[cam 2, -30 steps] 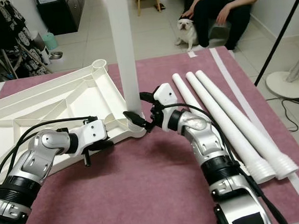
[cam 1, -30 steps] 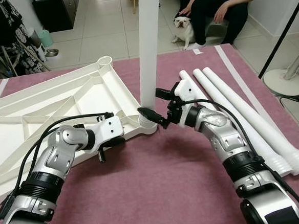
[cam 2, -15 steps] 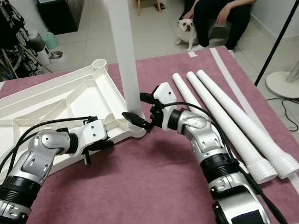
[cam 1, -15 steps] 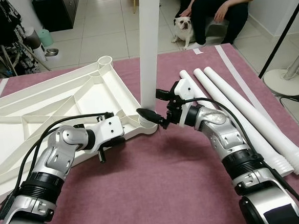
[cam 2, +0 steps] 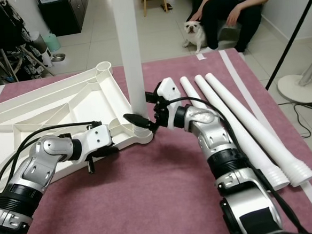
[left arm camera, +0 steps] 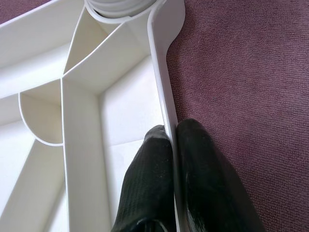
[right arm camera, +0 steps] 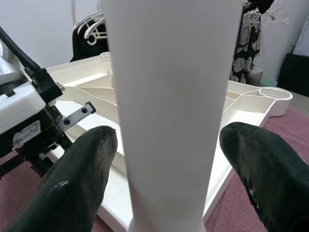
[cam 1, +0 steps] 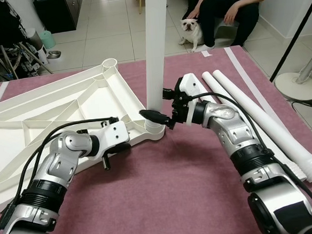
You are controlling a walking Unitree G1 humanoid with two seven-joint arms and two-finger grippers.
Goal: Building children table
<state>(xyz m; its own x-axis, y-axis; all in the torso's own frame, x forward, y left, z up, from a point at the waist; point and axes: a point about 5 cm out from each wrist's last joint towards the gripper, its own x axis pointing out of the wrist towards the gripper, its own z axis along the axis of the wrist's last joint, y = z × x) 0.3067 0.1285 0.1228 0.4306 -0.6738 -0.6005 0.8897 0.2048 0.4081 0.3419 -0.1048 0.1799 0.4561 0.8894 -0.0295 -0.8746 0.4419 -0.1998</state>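
An upright white table leg (cam 1: pixel 154 53) stands in the corner socket of the upturned white tabletop (cam 1: pixel 49 119) lying on the maroon mat (cam 1: pixel 167 196). The right end effector (right arm camera: pixel 164 159) straddles the leg, fingers spread apart, not touching. The left end effector (left arm camera: pixel 176 179) pinches the tabletop's near rim. Three spare legs (cam 2: pixel 236 116) lie to the right.

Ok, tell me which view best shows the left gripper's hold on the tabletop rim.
Left wrist view: both fingers pinch the tabletop's thin rim between them. In the eye views the left gripper sits at that edge, its contact hidden. The right wrist view catches its body.
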